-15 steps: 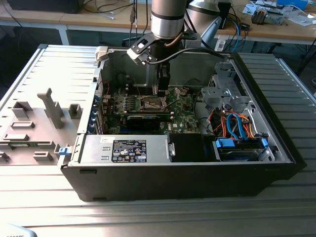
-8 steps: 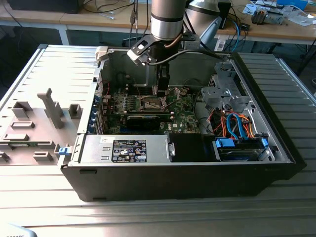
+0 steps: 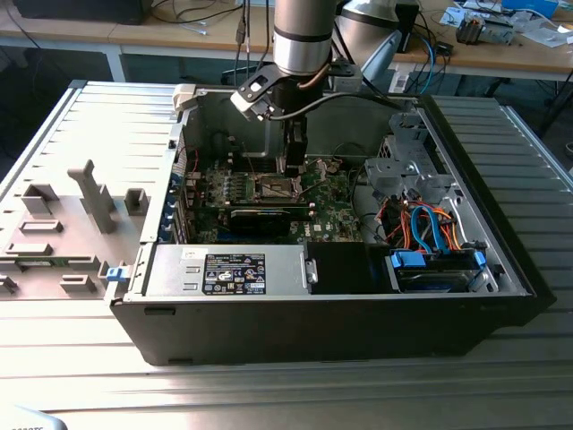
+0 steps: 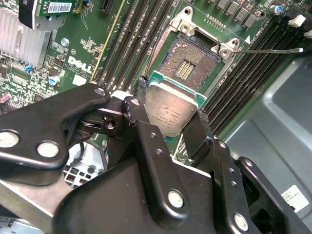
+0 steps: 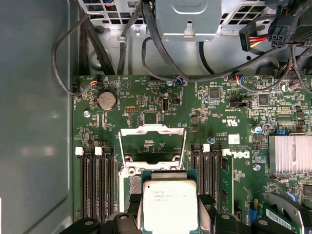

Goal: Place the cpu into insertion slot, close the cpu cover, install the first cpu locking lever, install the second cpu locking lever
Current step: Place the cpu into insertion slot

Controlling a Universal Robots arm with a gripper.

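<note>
Silver cpu (image 4: 171, 108) within the claw (image 4: 167, 113)

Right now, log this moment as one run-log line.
hand: shut on cpu | cpu: held close to insertion slot, unseated | insertion slot: empty | cpu cover: raised open

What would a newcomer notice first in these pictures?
In the exterior view, the arm reaches down into the open computer case. In the second wrist view, the gripper holds the cpu close to the bare slot, not yet seated. In the first wrist view, the cover stands open.
</note>
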